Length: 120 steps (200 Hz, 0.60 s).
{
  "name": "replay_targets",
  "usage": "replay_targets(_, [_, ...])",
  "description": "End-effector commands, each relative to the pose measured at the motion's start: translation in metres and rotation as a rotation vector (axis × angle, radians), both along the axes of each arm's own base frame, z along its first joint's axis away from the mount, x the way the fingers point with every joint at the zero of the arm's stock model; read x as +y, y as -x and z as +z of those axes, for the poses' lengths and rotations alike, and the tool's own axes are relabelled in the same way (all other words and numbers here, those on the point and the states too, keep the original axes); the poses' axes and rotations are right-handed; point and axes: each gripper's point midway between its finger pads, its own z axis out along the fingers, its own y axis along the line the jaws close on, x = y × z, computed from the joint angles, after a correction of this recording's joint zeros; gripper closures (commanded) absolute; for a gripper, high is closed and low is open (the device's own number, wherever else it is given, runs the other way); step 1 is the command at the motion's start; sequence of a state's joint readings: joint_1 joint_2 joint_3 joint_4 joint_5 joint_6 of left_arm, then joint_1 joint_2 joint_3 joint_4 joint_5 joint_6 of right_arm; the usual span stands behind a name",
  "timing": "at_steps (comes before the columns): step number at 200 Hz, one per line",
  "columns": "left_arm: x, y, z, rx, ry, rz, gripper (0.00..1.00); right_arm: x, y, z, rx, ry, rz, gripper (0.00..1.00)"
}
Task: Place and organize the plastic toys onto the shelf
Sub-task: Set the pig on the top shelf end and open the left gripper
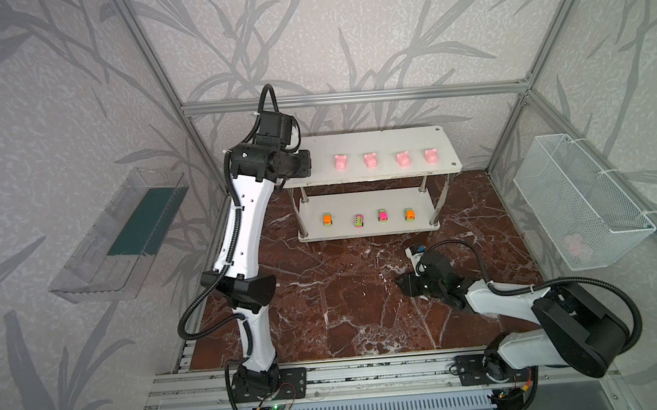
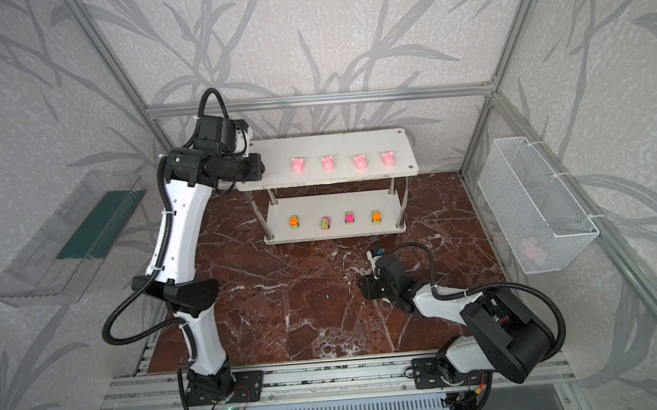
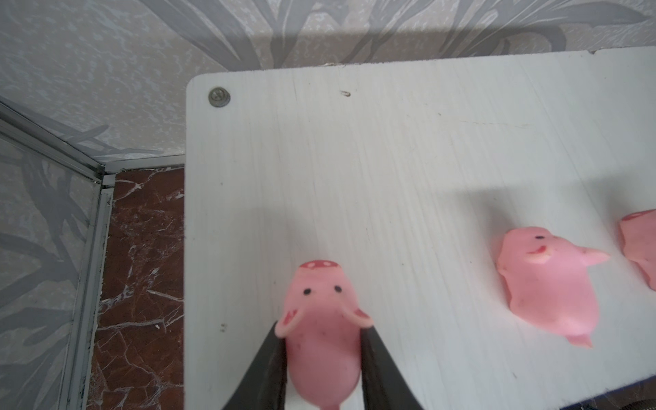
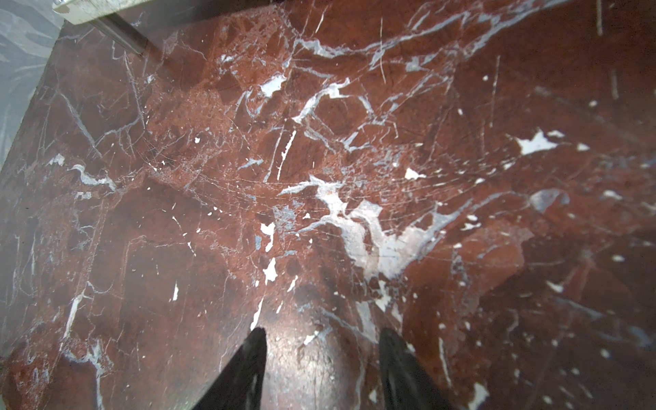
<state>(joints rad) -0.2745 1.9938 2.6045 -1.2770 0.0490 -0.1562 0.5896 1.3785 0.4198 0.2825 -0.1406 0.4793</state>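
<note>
The left gripper [image 3: 321, 333] pinches a pink pig [image 3: 319, 309] over the left end of the shelf [image 1: 378, 141] top tier, beside a row of four pigs [image 1: 341, 161]. Four cars [image 1: 327, 219] line the lower tier. The right gripper [image 4: 323, 333] hangs spread, empty, over the worktop [image 4: 213, 177], near right.

— Where do both top views look from?
— High at the front, facing down and back over the whole cell, shelf [image 1: 393, 142] included
— And the wrist views?
— Left: close above the shelf's upper board. Right: low, close over the marble floor [image 4: 142, 284]
</note>
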Motion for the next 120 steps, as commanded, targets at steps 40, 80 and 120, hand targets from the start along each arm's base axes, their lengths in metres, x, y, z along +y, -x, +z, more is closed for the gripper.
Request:
replay_targets(40, [-0.004, -0.007, -0.004, 0.001, -0.001, -0.03, 0.66, 0.003, -0.005, 0.003, 0.011, -0.01, -0.003, 0.48])
replay_targets(80, [-0.002, -0.007, 0.0, -0.012, -0.007, -0.02, 0.56, 0.003, -0.004, 0.001, 0.017, -0.009, -0.004, 0.48])
replay_targets(120, [0.001, -0.007, 0.013, -0.055, 0.001, -0.008, 0.42, 0.004, -0.005, 0.003, 0.017, -0.015, -0.001, 0.48])
